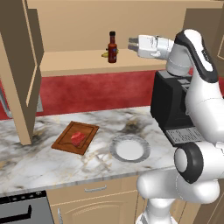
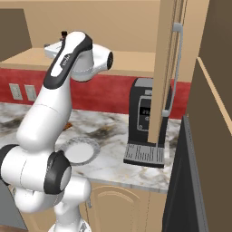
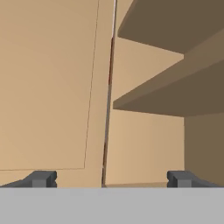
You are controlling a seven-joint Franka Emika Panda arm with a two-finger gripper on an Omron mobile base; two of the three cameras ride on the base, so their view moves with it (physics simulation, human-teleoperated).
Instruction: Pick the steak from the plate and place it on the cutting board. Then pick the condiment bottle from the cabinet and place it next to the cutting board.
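Two surfaces carry the scene: a grey-white marbled stone counter [image 1: 43, 162] below, and the wide shelf of a tan light-wood wall cabinet [image 1: 78, 63] above, with a dark red backsplash [image 1: 87, 92] between them. On the counter lies a rectangular reddish-brown wooden cutting board [image 1: 75, 137] with a groove inside its edge, and the small red chunk of raw steak [image 1: 78, 138] rests on it. Just right of the board, apart from it, sits a round light grey-white shallow plate [image 1: 130, 148]. A black boxy coffee machine [image 1: 170, 107] stands at the back right of the counter. On the cabinet shelf a slim condiment bottle [image 1: 112, 47] of dark red sauce with a black cap stands upright; something yellow [image 1: 105, 54] peeks from behind its base, too hidden to make out. The white arm's two-finger gripper [image 1: 130, 43] hovers at shelf height just right of the bottle, apart from it. In the hand view its dark fingertips [image 3: 41, 178] stand spread wide with nothing between them, facing bare cabinet panels. In the right base view the arm hides most of the board and bottle, and an open cabinet door [image 2: 170, 68] crosses the coffee machine.
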